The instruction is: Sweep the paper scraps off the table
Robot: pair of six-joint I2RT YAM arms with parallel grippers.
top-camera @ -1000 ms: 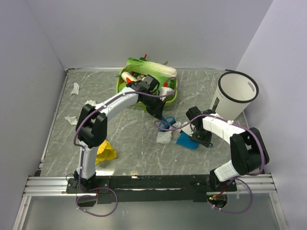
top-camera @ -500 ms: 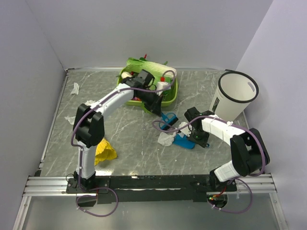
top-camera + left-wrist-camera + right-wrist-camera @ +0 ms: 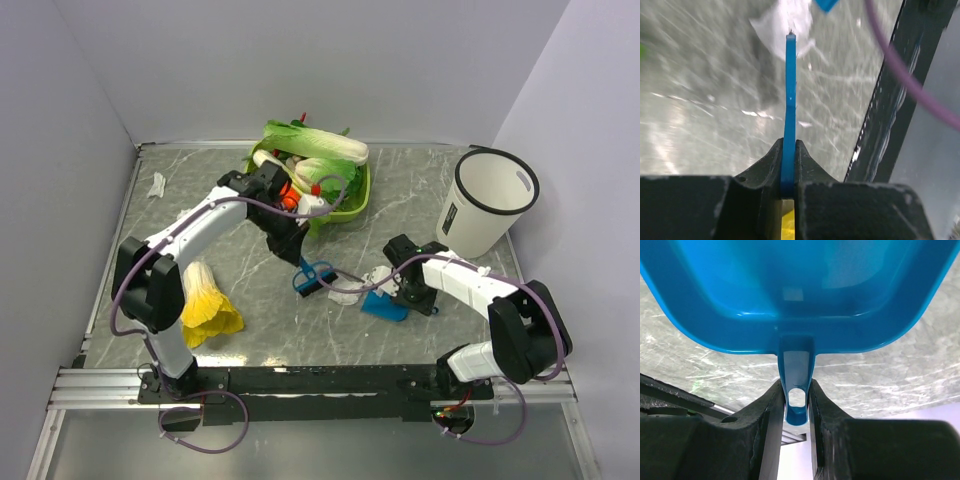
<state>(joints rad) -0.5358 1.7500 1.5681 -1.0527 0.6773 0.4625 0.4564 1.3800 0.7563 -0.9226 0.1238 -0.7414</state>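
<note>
My left gripper (image 3: 300, 258) is shut on the thin handle of a blue brush (image 3: 313, 279) and holds it low over the middle of the grey-green table (image 3: 262, 318). In the left wrist view the gripper (image 3: 788, 142) grips the brush (image 3: 790, 90) edge-on, its tip at a white paper scrap (image 3: 782, 25). My right gripper (image 3: 408, 290) is shut on the handle of a blue dustpan (image 3: 384, 305); the gripper (image 3: 795, 382) and the pan (image 3: 800, 285) fill the right wrist view. White scraps (image 3: 377, 276) lie at the pan's mouth. Another scrap (image 3: 157, 184) lies far left.
A green basket (image 3: 352, 205) with cabbages stands at the back centre. A white bin (image 3: 487, 205) stands at the right. A yellow-and-white leafy vegetable (image 3: 205, 300) lies near the left arm. A purple cable (image 3: 345, 288) crosses beside the brush. A black rail (image 3: 895, 90) runs along the near edge.
My left arm has swung the brush from beside the basket down and left to mid-table. The dustpan and the scraps by it have shifted slightly toward the near edge.
</note>
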